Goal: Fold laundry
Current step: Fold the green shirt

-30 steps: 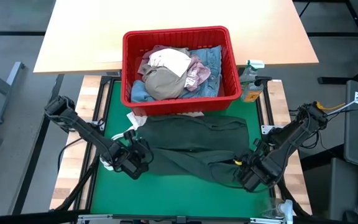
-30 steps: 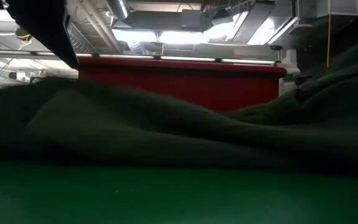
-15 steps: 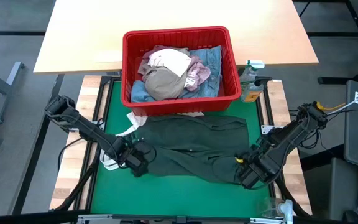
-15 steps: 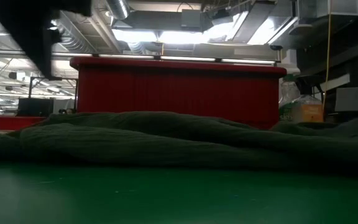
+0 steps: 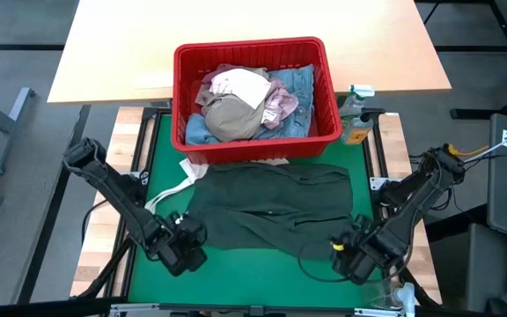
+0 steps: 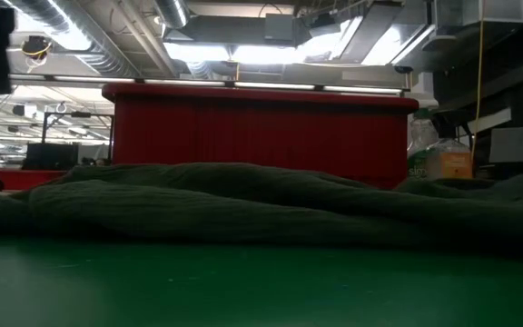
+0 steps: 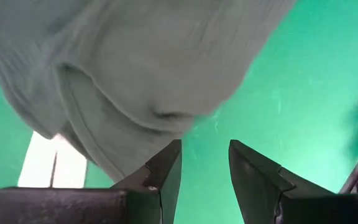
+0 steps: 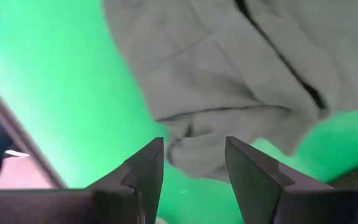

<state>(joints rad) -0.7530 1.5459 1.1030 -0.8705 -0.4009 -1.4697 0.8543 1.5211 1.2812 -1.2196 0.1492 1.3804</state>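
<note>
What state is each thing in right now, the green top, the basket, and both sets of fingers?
dark green top: spread flat on the green mat, released, not held.
red basket: upright behind the top, filled with heaped clothes.
left gripper: fingers open, empty, off the top's near left corner.
right gripper: fingers open, empty, off the top's near right corner.

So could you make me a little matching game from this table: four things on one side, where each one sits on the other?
Things:
1. dark green top
2. red basket
3. left gripper
4. right gripper

Places:
A. near right corner of the green mat, fingers open
B. spread flat on the mat
C. behind the top, full of clothes
D. near left corner of the mat, fingers open

Pairs: 1-B, 2-C, 3-D, 4-A
</note>
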